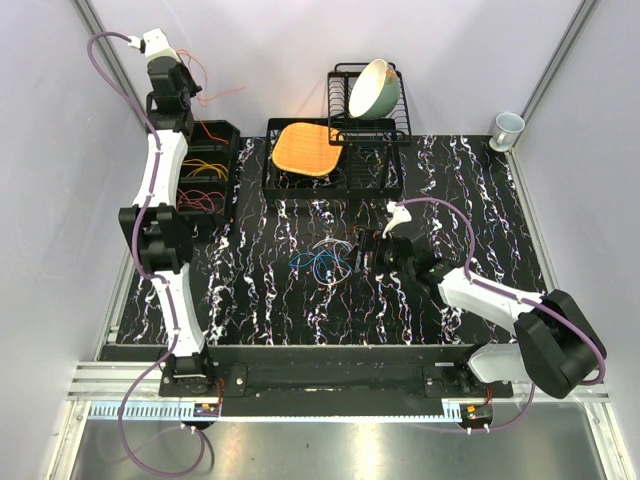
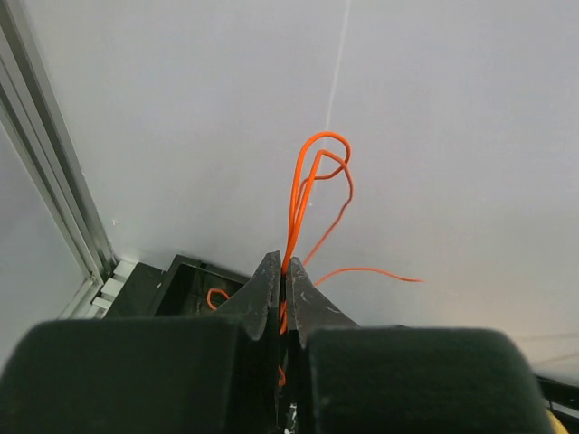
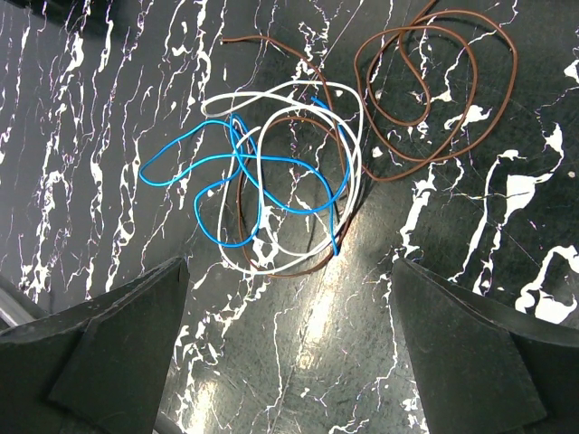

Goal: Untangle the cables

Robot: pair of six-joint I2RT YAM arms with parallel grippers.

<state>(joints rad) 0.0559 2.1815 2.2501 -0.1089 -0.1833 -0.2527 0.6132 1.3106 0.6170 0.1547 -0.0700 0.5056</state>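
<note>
Top external view, from the left: the left arm [image 1: 160, 170] reaches up above the black bin [image 1: 236, 150], and the left jaws are pressed together on an orange cable [image 2: 312, 181] whose loops stand up against the wall. In the bin lie red and yellow cables [image 1: 200, 168]. Right of the bin, out on the desk [image 1: 250, 300], sits a tangle [image 3: 271, 190] of blue, white and brown cables. Farther right of the bin, just beside that tangle, the right jaws hang wide apart, holding nothing.
</note>
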